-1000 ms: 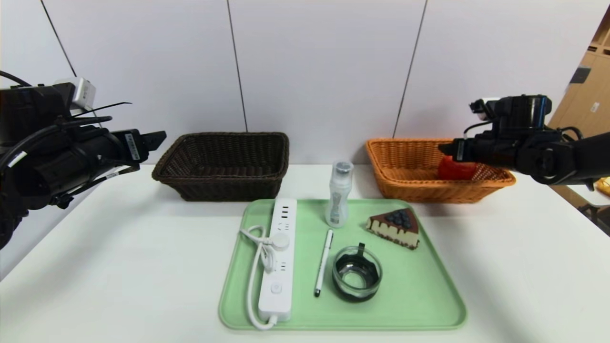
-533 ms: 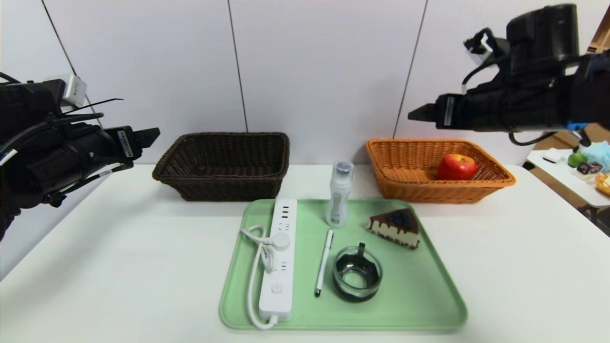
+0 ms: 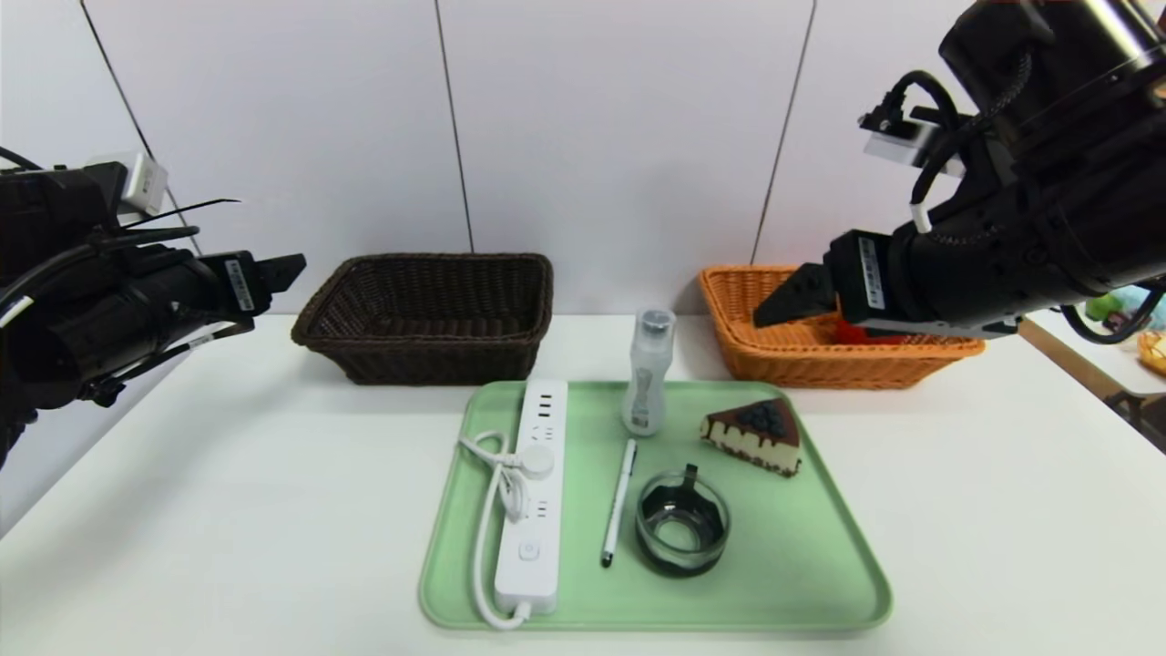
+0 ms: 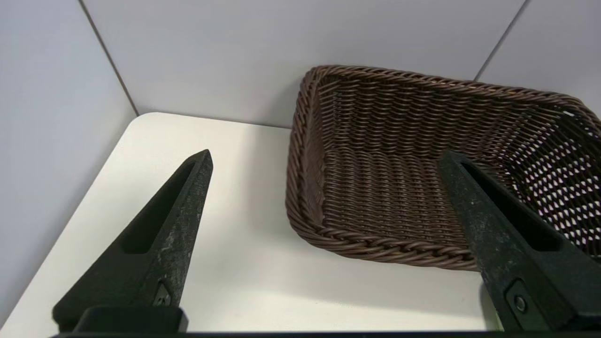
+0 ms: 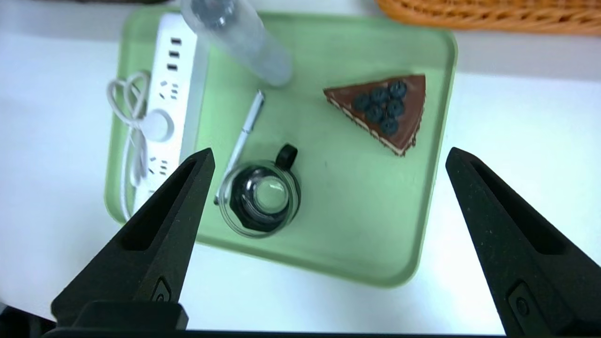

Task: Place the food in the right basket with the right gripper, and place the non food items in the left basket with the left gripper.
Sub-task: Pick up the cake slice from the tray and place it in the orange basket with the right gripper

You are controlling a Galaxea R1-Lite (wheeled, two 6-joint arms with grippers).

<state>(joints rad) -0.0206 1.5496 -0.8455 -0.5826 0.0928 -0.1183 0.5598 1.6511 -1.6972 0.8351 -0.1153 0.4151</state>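
Note:
A green tray (image 3: pixel 820 547) holds a white power strip (image 3: pixel 533 492), a clear bottle (image 3: pixel 647 369), a pen (image 3: pixel 618 501), a glass cup with a black base (image 3: pixel 683 524) and a chocolate cake slice (image 3: pixel 754 435). My right gripper (image 3: pixel 783 296) is open and empty, high above the tray's right side, in front of the orange basket (image 3: pixel 783 351); its wrist view looks down on the cake (image 5: pixel 382 112) and cup (image 5: pixel 260 197). A red apple (image 3: pixel 856 335) in the orange basket is mostly hidden. My left gripper (image 3: pixel 287 266) is open and empty, left of the brown basket (image 3: pixel 428 314).
The two baskets stand at the back of the white table against a grey wall. The brown basket (image 4: pixel 422 164) holds nothing in the left wrist view. Bare table lies left and right of the tray. A side table with small objects (image 3: pixel 1130 319) is at far right.
My right arm rose from the orange basket, leaving the apple there, then swung left and down toward the tray. My left gripper has barely moved.

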